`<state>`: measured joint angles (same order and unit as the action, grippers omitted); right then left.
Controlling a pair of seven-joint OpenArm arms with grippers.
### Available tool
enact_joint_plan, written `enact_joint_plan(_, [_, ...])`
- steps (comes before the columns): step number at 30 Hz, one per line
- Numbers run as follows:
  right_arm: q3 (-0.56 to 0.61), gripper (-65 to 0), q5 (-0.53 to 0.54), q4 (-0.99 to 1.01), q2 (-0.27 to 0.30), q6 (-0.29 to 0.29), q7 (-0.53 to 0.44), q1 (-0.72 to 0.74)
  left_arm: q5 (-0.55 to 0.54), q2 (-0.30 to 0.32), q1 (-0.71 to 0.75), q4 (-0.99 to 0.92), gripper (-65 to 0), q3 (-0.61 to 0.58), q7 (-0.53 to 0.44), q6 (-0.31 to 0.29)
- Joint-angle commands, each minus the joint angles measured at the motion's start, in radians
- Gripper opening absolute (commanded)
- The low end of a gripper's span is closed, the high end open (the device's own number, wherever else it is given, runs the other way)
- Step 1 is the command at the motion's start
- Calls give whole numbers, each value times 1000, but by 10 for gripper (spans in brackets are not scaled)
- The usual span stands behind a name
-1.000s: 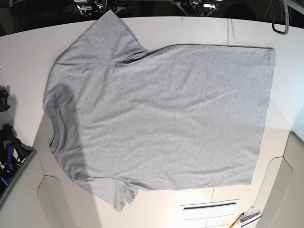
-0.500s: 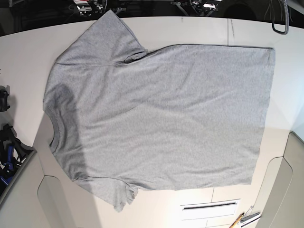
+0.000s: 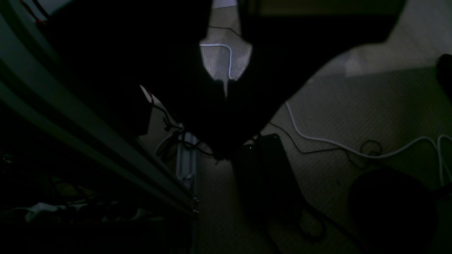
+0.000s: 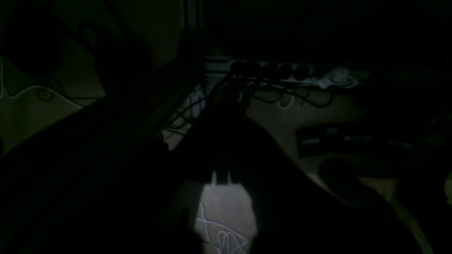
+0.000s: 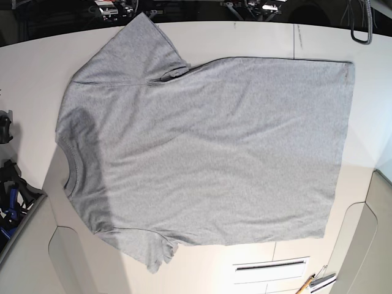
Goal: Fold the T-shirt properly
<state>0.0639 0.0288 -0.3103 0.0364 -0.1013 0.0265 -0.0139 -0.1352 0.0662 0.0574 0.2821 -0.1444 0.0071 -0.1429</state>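
The left gripper (image 3: 226, 91) hangs below table level, its jaws closed on nothing; its wrist view shows only the dark finger silhouettes meeting at a thin seam above carpet, with a white cable (image 3: 317, 139) and a black box (image 3: 272, 158) on the floor. The right gripper (image 4: 222, 176) is parked the same way, jaws closed and empty, over a dim floor with a power strip (image 4: 282, 72) and tangled leads. Both grippers show in part at the far edge of the base view, and neither is near the work. The T-shirt (image 5: 208, 147) lies spread flat on the white table (image 5: 30, 73), neck (image 5: 68, 165) toward the left edge of that view and hem (image 5: 340, 147) toward the right. One sleeve (image 5: 131, 52) points to the far side and the other sleeve (image 5: 153, 251) to the near side. The fabric lies mostly smooth, with a small pucker at the far armpit. No lettering shows on the upper face, so the print, if any, is probably face down. Judged from this layout, no fold has been made: both sleeves are out and the body is at full length. All of the folding remains, namely the sleeves and sides inward, then the length doubled over.
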Motion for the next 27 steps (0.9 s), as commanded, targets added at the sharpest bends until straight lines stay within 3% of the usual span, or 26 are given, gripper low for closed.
enact_joint_plan(1, [2,-650,-3,-9,5,-6,-6,5,-2,1,-2,7,-650,1,-3,-4])
enact_joint_plan(14, [2,-650,-3,-79,46,-6,-14,-88,-36,51,72,52,-650,1,-6,-4])
enact_joint_plan(22, [2,-650,-2,-335,123,-10,-14,-282,-138,151,317,310,-650,1,-6,-5])
enact_joint_plan(27, [2,-650,5,-581,183,-51,-14,-465,-167,256,545,529,-650,1,-6,-98])
